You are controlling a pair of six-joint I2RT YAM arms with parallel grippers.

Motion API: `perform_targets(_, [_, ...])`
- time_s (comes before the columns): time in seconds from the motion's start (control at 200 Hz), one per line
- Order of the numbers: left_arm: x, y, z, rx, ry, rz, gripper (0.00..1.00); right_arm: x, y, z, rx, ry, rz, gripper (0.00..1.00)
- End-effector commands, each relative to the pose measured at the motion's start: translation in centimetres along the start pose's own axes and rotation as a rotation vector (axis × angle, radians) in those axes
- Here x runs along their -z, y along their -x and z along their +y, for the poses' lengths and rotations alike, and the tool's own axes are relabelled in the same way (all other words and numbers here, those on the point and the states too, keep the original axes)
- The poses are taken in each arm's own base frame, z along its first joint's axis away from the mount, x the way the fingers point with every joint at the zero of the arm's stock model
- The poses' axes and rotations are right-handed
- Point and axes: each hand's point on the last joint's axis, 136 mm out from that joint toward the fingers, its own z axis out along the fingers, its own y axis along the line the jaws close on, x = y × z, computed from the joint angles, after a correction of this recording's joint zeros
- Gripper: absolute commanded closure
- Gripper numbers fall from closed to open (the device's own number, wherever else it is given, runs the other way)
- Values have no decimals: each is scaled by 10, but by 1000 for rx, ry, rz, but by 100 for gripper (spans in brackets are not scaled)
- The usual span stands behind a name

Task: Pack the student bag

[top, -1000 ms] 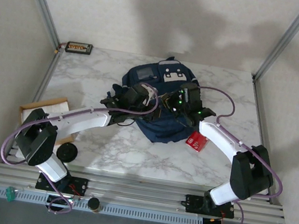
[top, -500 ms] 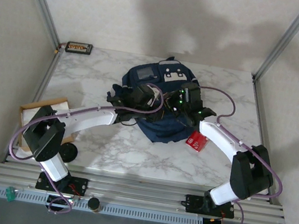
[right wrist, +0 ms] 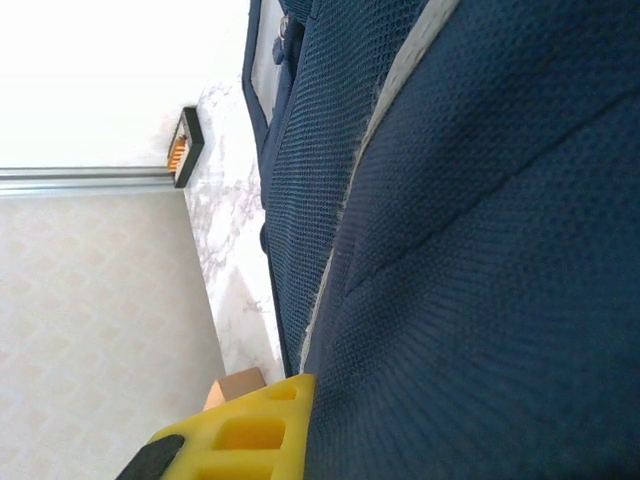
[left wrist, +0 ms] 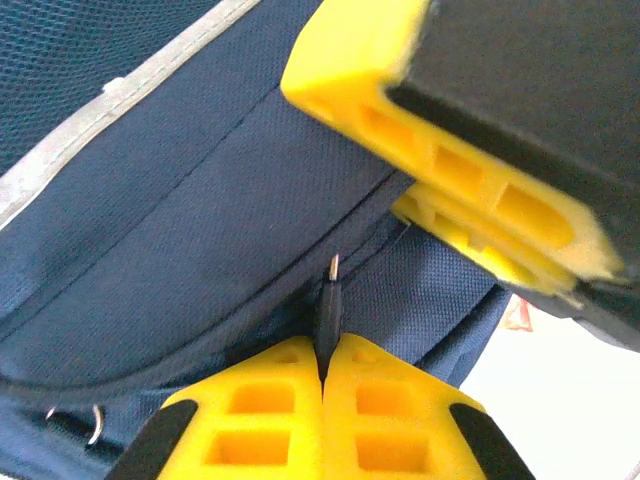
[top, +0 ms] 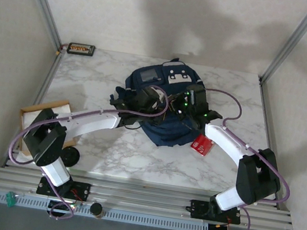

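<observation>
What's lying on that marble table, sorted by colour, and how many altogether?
Navy: 1, the backpack
Red: 1, the flat packet
Black: 2, the small tray and the round disc
Brown: 1, the cardboard box
Total: 5

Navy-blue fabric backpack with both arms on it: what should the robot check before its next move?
1. Left gripper shut on the dark zipper pull: ok.
2. Right gripper holding the navy-blue fabric backpack steady: cannot tell; it lies against the cloth.
3. Grippers apart, not touching: ok.
4. Zipper open wide enough: cannot tell.
5. Small red packet inside the backpack: not ok; it lies on the white marble table beside it.
</observation>
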Motion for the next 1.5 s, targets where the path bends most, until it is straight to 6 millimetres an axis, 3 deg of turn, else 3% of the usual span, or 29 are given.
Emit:
perform_targets(0.0, [22, 5, 32, 83, 107, -57, 100, 15, -5, 15, 32, 60, 27, 100])
perform_targets(0.23, [49, -15, 92, 242, 200, -100, 100, 27, -9, 8, 73, 42, 61, 100])
perform_targets(0.381, [72, -19, 106, 297, 215, -174, 100, 32, -18, 12, 168, 61, 141, 100])
perform_targets(0.456, [72, -25, 105, 300, 201, -157, 100, 37, -23, 15, 220, 91, 197, 100])
perform_targets(0.531, [67, -28, 106, 272, 202, -146, 100, 39, -22, 2, 237, 45, 233, 100])
perform_targets(0.666, [53, -11, 124, 265, 262, -140, 100, 50, -12, 3, 227, 84, 187, 100])
perform_targets(0.806, [46, 10, 135, 265, 292, -192, 100, 40, -17, 5, 229, 110, 238, 100])
perform_targets(0.891, [44, 9, 142, 279, 300, -190, 100, 37, -16, 3, 235, 117, 232, 100])
perform_targets(0.956, [42, 6, 136, 260, 257, -173, 100, 37, -16, 3, 253, 113, 233, 99])
perform_targets(1.017, [42, 1, 121, 231, 170, -157, 99, 39, -15, 4, 282, 106, 234, 88])
perform_targets(1.072, [47, -2, 115, 219, 142, -149, 84, 41, -14, 2, 306, 77, 231, 74])
perform_targets(1.112, [52, -2, 113, 212, 137, -148, 80, 44, -10, -3, 327, 30, 214, 63])
perform_targets(1.217, [66, 1, 99, 200, 110, -166, 76, 60, 2, -22, 350, -88, 146, 50])
perform_targets(1.367, [70, 4, 49, 133, 4, -168, 68, 94, 22, -57, 297, -189, 39, 28])
perform_targets(1.492, [62, 4, 1, 133, -99, -144, 66, 135, 46, -114, 195, -327, -69, 18])
